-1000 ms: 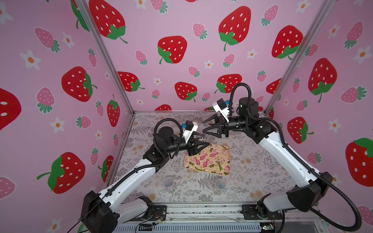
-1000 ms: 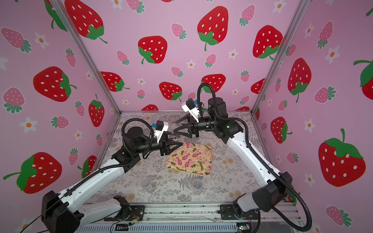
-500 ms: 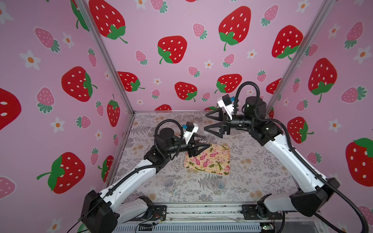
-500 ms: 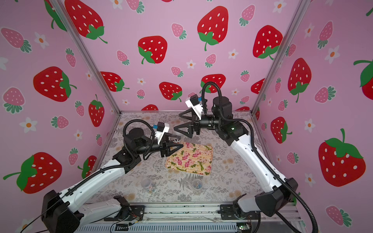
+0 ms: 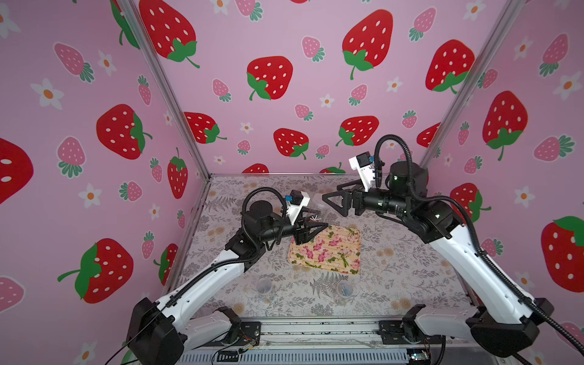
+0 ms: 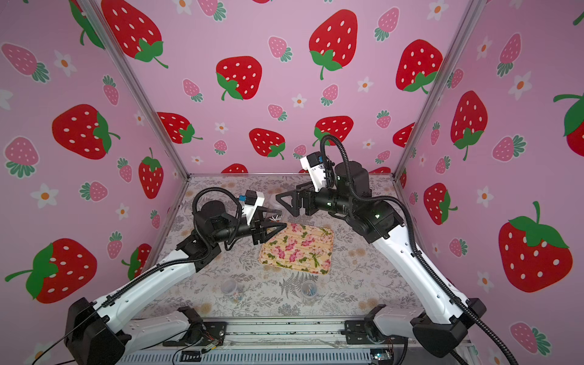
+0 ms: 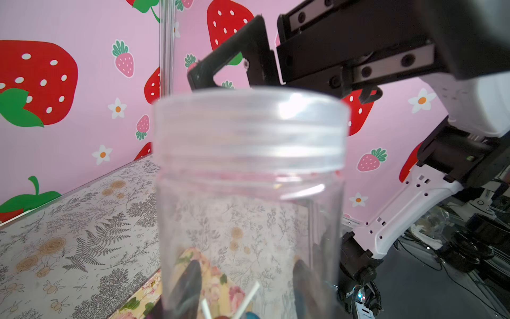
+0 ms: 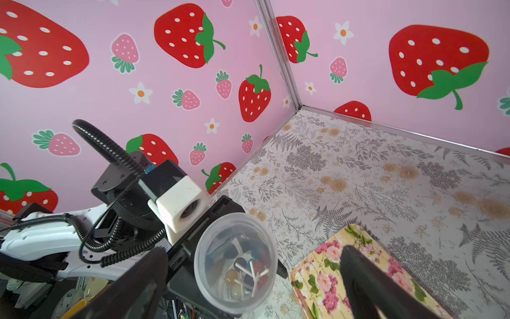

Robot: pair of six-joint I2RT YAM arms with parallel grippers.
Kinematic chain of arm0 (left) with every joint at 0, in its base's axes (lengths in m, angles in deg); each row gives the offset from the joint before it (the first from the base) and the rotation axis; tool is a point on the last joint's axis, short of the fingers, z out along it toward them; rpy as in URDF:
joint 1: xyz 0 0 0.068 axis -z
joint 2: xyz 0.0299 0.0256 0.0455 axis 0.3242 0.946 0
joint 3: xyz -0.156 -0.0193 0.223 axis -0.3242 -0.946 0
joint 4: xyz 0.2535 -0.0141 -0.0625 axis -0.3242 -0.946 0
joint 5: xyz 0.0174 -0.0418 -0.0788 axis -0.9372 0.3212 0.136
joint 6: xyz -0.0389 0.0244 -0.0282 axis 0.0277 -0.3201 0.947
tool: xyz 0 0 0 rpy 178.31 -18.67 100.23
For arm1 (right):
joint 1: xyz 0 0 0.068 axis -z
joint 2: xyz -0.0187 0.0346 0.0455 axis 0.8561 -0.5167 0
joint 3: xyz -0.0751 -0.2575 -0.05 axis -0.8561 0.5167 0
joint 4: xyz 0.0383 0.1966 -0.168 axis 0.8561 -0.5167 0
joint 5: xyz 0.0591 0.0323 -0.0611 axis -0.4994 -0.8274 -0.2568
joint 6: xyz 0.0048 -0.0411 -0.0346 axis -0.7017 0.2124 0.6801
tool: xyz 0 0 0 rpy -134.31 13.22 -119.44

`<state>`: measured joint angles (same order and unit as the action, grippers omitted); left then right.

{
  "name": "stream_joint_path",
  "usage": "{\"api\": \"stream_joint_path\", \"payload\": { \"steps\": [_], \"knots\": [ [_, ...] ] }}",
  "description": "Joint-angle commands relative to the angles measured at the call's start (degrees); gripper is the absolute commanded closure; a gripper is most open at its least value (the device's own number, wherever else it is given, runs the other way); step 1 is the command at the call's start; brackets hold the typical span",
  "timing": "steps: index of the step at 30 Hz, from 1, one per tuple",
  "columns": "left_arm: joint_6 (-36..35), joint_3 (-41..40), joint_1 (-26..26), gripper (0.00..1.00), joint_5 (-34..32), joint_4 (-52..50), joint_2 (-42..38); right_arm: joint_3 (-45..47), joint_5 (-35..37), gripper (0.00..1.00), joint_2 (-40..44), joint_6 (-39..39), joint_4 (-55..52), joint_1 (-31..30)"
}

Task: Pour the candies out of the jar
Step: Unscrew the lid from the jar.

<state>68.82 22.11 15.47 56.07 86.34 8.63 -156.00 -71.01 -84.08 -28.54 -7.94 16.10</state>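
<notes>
My left gripper (image 5: 313, 227) (image 6: 271, 229) is shut on a clear plastic jar (image 5: 316, 210) (image 6: 273, 208), held upright just beyond the tray's far left corner. In the left wrist view the jar (image 7: 248, 221) fills the middle, and its clear screw lid (image 7: 248, 127) sits on top. The candies (image 8: 248, 273), small lollipops on white sticks, lie at the jar's bottom. My right gripper (image 5: 331, 197) (image 6: 286, 196) hangs open to the right of and above the lid, touching nothing. In the right wrist view the jar (image 8: 209, 248) shows between its spread fingers (image 8: 367, 281).
A floral tray (image 5: 325, 249) (image 6: 297, 249) lies flat mid-table, right of the held jar. Two small clear jars (image 5: 264, 287) (image 5: 343, 290) stand near the front edge. Pink strawberry walls close in the left, back and right sides.
My right gripper opened wider and drew back up and to the right, away from the jar's lid. The left arm kept the jar still.
</notes>
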Motion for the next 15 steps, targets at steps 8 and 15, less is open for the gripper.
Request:
{"api": "stream_joint_path", "payload": {
  "steps": [8,15],
  "knots": [
    [-0.7,-0.5,0.1,0.58,0.1,2.0,-1.5,-0.6,3.2,0.12,-2.7,-1.2,-0.5,-3.4],
    [-0.8,-0.4,0.1,0.57,0.3,1.4,-1.7,-1.1,2.9,0.27,-4.1,-0.2,-0.2,-4.0]
  ]
}}
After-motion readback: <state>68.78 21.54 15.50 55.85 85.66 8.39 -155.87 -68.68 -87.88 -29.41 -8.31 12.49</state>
